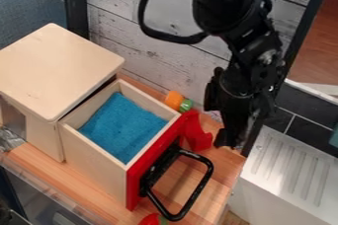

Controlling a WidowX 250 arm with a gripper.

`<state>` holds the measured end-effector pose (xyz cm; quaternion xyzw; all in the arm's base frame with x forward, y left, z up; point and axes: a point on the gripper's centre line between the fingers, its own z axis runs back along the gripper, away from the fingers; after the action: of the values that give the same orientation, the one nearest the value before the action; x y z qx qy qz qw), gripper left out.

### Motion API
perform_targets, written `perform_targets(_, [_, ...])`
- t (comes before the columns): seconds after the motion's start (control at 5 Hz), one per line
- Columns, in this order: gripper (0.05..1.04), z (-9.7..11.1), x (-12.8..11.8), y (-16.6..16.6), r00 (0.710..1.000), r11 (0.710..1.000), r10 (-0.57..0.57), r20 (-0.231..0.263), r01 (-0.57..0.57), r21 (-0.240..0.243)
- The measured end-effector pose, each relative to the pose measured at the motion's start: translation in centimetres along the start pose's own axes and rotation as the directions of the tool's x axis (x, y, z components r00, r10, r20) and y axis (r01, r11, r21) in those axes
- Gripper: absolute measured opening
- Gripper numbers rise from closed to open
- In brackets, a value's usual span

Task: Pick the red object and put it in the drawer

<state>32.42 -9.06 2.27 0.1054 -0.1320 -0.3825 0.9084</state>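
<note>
The end effector [231,140] hangs near the bench [228,169] edge; I cannot tell whether it is wide or narrow. The red object [196,132] is just beside it, towards the open drawer [99,157]; farther from it, near the handle [202,189], is a red-and-green thing [150,220].

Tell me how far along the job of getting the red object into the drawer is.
Done: the drawer stands open, blue material inside. In hand: the gripper hangs close beside the red object near the drawer's front; it has no grip on it yet. Left: the red object is outside the drawer, so it has yet to be placed inside.
</note>
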Motion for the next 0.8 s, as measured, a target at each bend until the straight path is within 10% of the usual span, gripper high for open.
perform_targets(0.8, [0.999, -4.4, -1.5, 0.4, 0.992, 0.996, 0.081, -0.100, -0.084, -0.029])
